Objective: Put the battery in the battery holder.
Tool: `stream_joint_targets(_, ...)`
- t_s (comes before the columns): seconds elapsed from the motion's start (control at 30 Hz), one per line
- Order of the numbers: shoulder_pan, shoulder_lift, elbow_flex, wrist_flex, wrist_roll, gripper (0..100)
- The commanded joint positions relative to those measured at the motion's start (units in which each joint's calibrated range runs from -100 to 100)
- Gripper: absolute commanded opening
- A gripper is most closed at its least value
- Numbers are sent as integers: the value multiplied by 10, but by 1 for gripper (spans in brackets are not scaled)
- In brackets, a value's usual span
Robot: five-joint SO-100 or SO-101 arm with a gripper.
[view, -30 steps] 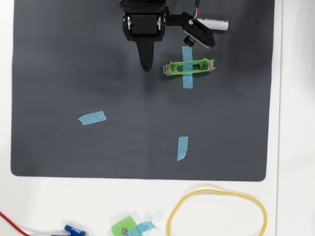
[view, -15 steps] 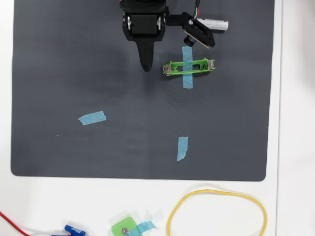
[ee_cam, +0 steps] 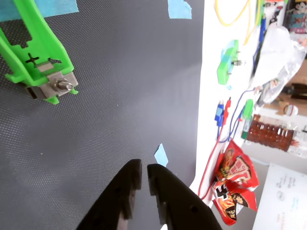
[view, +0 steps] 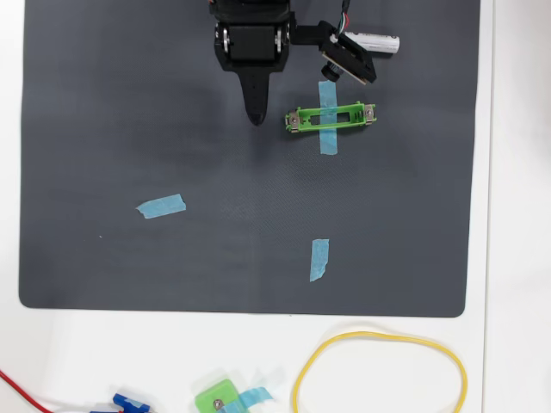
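Note:
The battery holder (view: 344, 118) is a long bright-green frame with metal screws at both ends, taped to the dark mat by a blue strip. One end of it shows at the upper left of the wrist view (ee_cam: 36, 55). The battery (view: 380, 41), a white-silver cylinder, lies on the mat above the holder in the overhead view, partly hidden by the arm's camera mount; it is out of the wrist view. My gripper (view: 256, 116) (ee_cam: 144, 168) is shut and empty, with its tip just left of the holder's left end in the overhead view.
Blue tape pieces (view: 161, 206) (view: 319, 259) lie on the mat. A yellow loop (view: 379, 370) and a small green square piece (view: 218, 397) lie on the white table below the mat. The wrist view shows wires (ee_cam: 220, 120) and a red snack packet (ee_cam: 235, 182) beyond the mat's edge.

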Motion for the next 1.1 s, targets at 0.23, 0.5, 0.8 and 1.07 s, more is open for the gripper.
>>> stream_joint_targets(0.23, 2, -7, 5, -1, 2, 0)
stream_joint_targets(0.5, 2, -6, -17, 2, 2, 0)
stream_joint_targets(0.8, 0, 143, -242, 109, 2, 0)
stream_joint_targets(1.07, -26, 282, -447, 240, 43, 0)
